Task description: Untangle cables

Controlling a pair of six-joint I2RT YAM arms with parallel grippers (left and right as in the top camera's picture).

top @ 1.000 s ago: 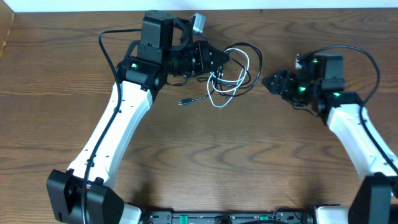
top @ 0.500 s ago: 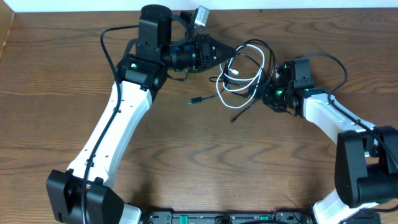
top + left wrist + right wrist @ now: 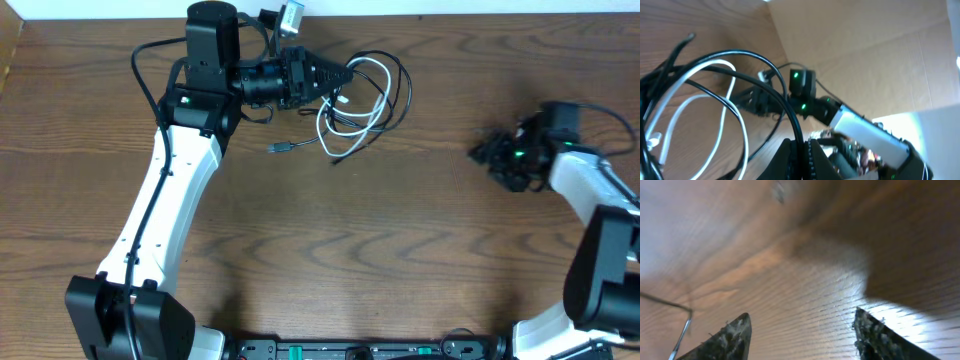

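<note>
Nearest the robot's base the wooden counter (image 3: 400, 260) carries only the two white arms, which rise from the bottom corners. Farther in, on the right, the right hand (image 3: 482, 152) sits low over the wood with its tips pointing left. In its own wrist view the two dark fingers (image 3: 727, 340) stand well apart, with bare wood grain between them and nothing in their hold. A thin line crosses the left edge of that view, and I cannot tell what it is. This hand is well apart from the cables. At about the same depth, left of centre, a small plug end (image 3: 278, 148) hangs above the counter on a dark-looking cord that runs right into the tangle. Beyond it the white cable (image 3: 323, 125) curls in loose loops, crossing the black cable (image 3: 403, 90), whose wide loop bulges out on the right side of the bundle. The two cords are wound together near the far edge of the counter. Farthest back, the left hand (image 3: 345, 76) reaches rightward into the top left of the tangle. Its wrist view shows the fingers (image 3: 785, 155) pinched together on a strand of the black cable, while the white loops hang free just beside them.
</note>
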